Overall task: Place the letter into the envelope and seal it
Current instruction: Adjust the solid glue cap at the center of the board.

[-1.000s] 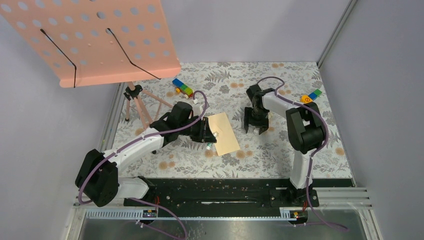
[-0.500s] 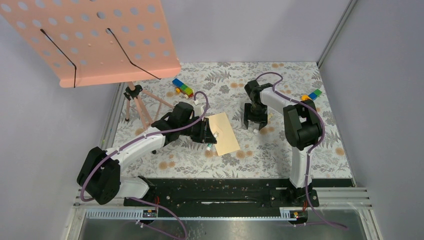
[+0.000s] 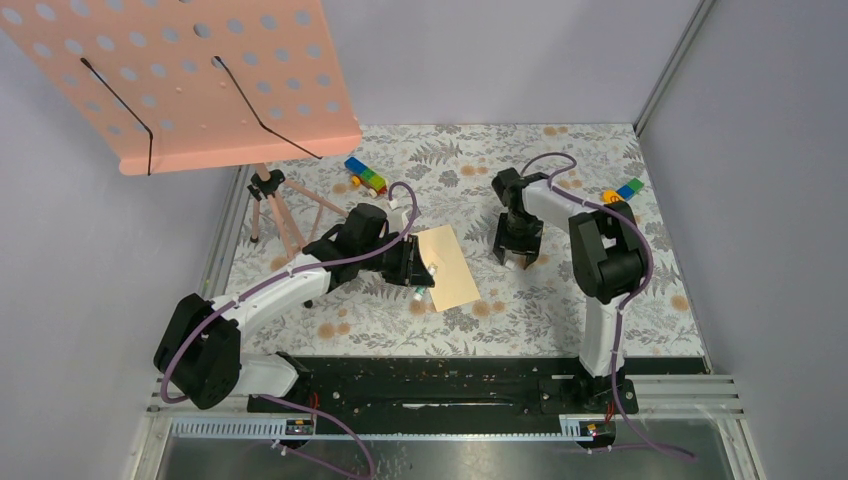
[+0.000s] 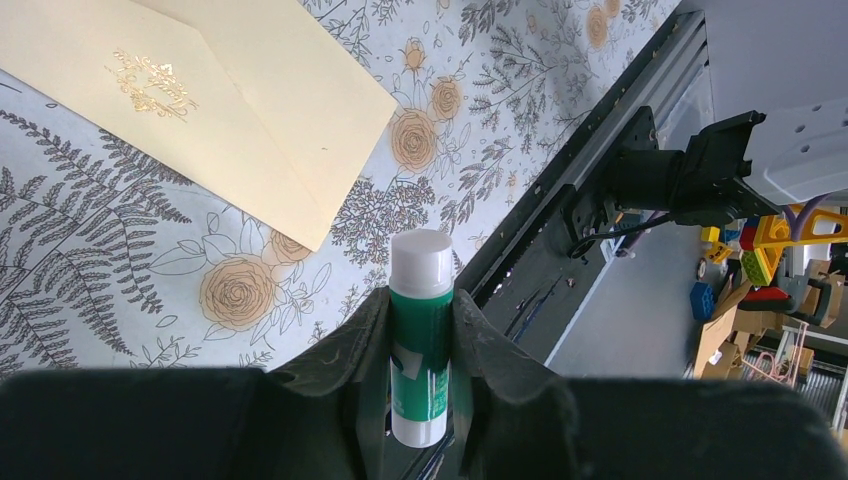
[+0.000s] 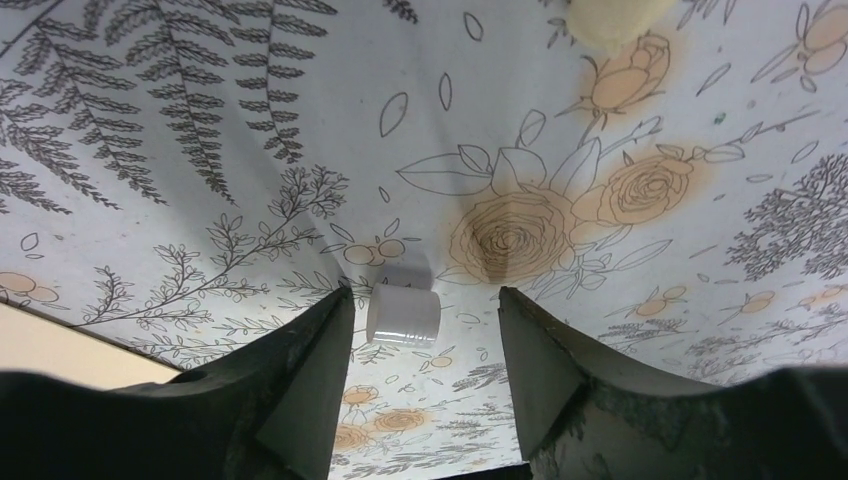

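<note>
My right jaws have edged rightward and stand wide astride a white cap (image 5: 403, 314). My left jaws clamp a glue stick (image 4: 421, 350) at the left edge of the envelope (image 3: 447, 265), which lies flat mid-counter (image 3: 560, 300) with open room to its right.

1 envelope (image 3: 447, 267); 1 glue stick (image 4: 421, 340); 1 cap (image 5: 403, 314).

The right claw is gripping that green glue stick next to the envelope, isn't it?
Wrong claw: the left claw grips the green glue stick, as the left wrist view shows. It is indeed next to the envelope. The right claw is open, above a small white cap.
</note>
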`<state>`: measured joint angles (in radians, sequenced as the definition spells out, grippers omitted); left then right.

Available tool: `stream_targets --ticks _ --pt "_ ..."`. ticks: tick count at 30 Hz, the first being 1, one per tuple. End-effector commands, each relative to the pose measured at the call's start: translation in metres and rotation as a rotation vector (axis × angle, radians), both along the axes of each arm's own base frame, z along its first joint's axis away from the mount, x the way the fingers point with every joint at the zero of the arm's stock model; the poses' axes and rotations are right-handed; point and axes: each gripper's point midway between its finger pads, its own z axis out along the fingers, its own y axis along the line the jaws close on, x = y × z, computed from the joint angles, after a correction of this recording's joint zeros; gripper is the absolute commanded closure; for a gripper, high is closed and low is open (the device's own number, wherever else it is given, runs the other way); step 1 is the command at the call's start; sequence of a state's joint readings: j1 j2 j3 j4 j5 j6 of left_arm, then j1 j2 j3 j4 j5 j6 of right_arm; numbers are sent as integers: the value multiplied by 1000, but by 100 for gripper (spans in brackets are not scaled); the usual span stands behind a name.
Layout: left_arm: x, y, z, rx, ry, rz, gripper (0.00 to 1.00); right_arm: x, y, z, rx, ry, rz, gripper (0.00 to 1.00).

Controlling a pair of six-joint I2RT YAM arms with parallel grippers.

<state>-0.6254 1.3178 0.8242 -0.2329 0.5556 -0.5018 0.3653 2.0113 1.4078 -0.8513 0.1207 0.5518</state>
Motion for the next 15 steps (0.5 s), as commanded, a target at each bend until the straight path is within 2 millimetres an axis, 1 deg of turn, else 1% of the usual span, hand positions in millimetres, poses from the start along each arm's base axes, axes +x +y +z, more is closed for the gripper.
stream_targets --ticks 1,3,5,11,13,15 --pt "8 -10 18 -58 -48 -29 100 2 -3 14 -7 -60 -104 40" --pt "7 -9 18 -55 -48 -30 100 2 -3 13 -7 -62 -117 43" --pt "7 -9 18 -52 -51 -31 100 0 -3 13 -6 -65 -125 49" --pt "5 -7 14 -47 -43 -27 100 -4 -4 12 3 -74 -126 72" --pt "6 -7 14 -46 -43 -26 100 -2 -5 13 0 -79 -103 77" --pt "6 -7 16 -48 -46 -23 100 2 2 16 39 -75 -24 79"
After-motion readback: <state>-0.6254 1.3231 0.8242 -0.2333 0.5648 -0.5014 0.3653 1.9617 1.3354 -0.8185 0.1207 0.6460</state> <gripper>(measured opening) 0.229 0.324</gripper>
